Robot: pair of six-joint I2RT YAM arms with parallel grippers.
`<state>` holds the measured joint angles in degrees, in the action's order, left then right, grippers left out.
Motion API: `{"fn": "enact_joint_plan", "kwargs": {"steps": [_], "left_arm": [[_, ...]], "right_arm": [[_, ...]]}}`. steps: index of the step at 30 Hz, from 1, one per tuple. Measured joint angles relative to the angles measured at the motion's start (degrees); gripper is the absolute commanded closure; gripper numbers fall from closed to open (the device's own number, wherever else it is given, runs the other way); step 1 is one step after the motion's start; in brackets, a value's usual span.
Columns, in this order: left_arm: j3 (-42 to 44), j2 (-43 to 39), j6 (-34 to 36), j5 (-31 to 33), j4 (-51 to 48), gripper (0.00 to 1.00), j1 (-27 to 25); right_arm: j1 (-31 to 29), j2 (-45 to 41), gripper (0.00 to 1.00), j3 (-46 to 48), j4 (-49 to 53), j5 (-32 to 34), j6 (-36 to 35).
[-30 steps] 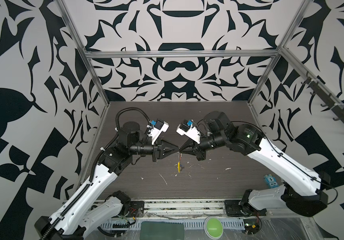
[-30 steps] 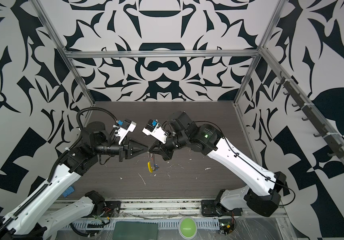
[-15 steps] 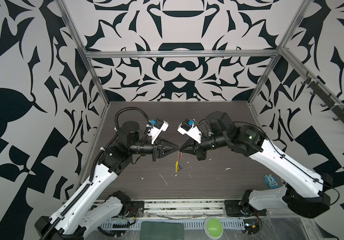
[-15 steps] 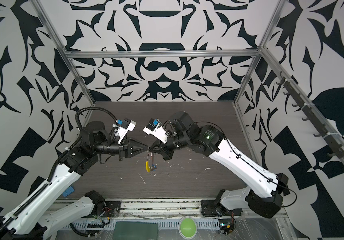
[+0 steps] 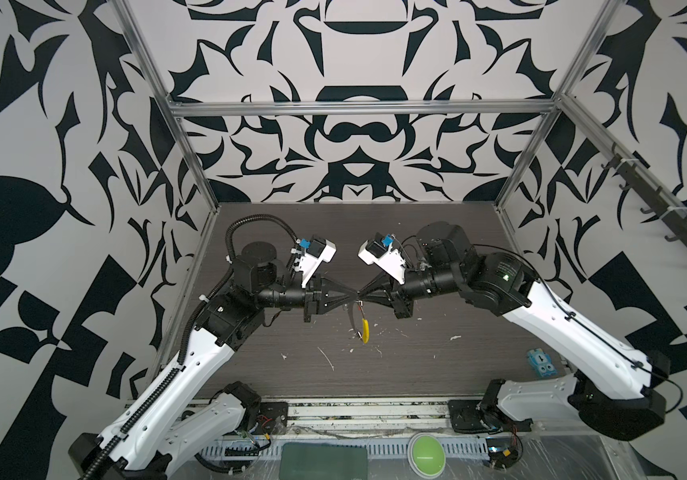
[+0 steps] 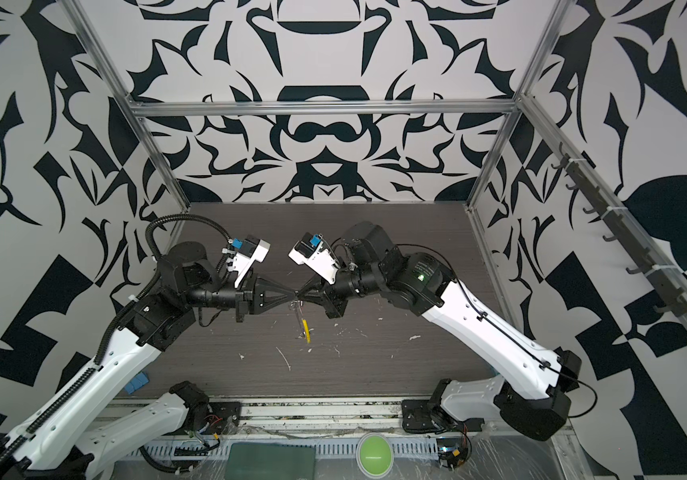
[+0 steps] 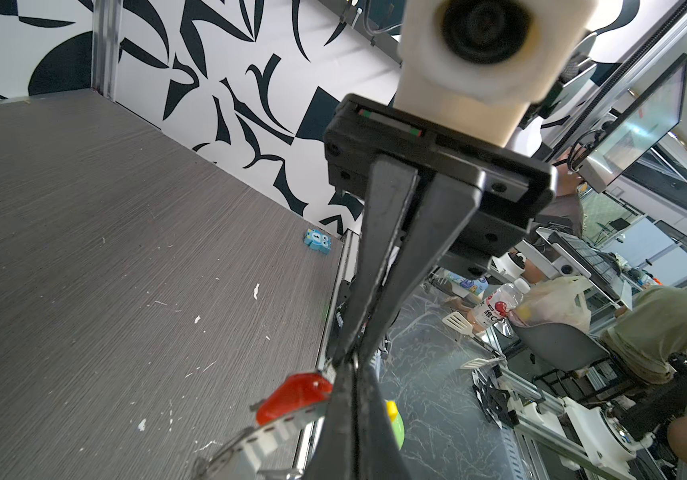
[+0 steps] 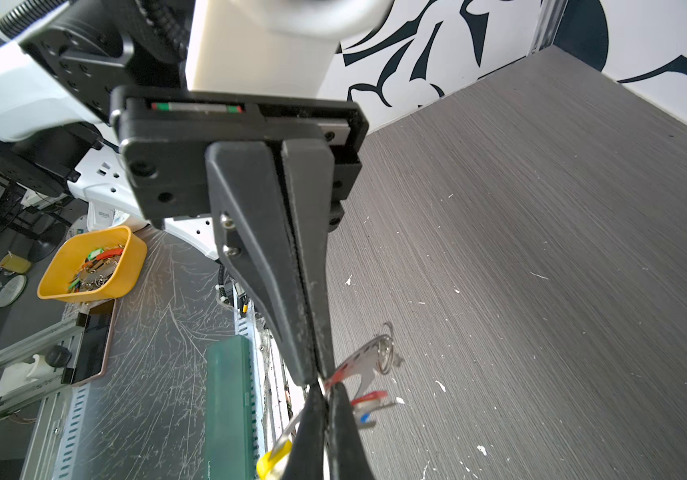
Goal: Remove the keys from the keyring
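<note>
Yellow sleeve (image 5: 364, 330) marks the keyring (image 5: 351, 319), hanging at centre frame where both grippers meet tip to tip. Your right gripper (image 5: 361, 296) is clamped on the wire; your left gripper (image 5: 353, 296) is closed too, on ring or key I cannot tell. The red key (image 7: 292, 397) and blue key (image 8: 364, 417) both look threaded on: nothing freed, both left to you. The table (image 5: 416, 374): grey woodgrain, white flecks, a blue block (image 5: 540, 363) at right edge. Beyond, black-and-white walls (image 5: 354, 137).

The left gripper (image 6: 290, 296) and right gripper (image 6: 302, 294) meet tip to tip, the keyring (image 6: 305, 328) dangling below.
</note>
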<state>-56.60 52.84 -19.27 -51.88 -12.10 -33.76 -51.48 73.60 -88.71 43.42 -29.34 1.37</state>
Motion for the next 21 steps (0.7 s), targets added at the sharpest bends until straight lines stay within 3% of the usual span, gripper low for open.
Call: {"fn": "enact_joint_plan", "kwargs": {"steps": [3, 9, 15, 21], "left_arm": [[0.0, -0.2, -0.26, 0.46, 0.66, 1.0, 0.0], [2.8, -4.11, -1.51, 3.28, 4.98, 1.0, 0.0], [6.99, -8.9, -2.95, 6.54, 12.85, 1.0, 0.0], [8.48, -9.53, -5.01, 8.81, 19.93, 1.0, 0.0]], "right_arm": [[0.02, -0.35, 0.78, 0.48, -1.05, 0.22, 0.13], [-0.92, -5.31, 0.6, 7.37, -10.16, 4.52, -0.07], [-1.53, -12.46, 0.56, 16.11, -19.12, 7.19, 0.98], [-2.43, -13.18, 0.5, 21.51, -26.71, 7.3, 1.88]]}}
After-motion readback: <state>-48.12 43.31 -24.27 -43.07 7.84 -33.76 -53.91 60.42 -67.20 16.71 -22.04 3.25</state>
